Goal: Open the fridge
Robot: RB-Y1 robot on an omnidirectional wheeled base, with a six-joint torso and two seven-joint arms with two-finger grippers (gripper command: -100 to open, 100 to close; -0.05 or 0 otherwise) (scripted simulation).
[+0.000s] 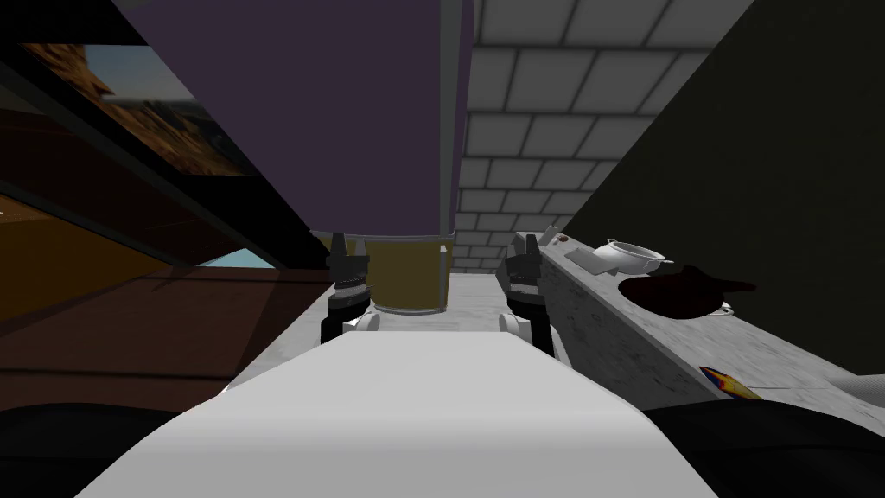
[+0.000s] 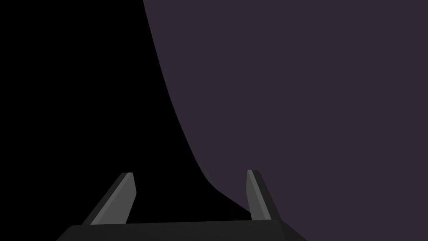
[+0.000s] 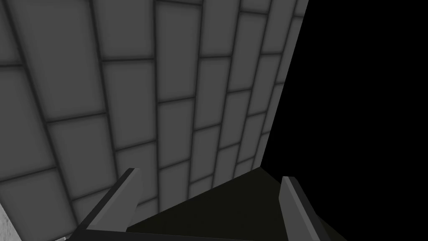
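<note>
- Fridge: tall and upright, with a plain, flat dark purple front and a narrow grey strip down the side nearer the right end effector.
- It stands close ahead of the left end effector, its outer edge between the parted fingers.

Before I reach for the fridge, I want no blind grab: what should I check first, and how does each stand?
1. Left pincer open: ok.
2. Right pincer open: ok.
3. Fridge ahead: purple panel faces me: ok.
4. Handle found: grey strip along the panel's edge; handle or not, cannot tell.
5. Pincer at that strip: not ok, both empty, apart from it.
6. Right arm clear of the counter: close beside it, cannot tell.
</note>
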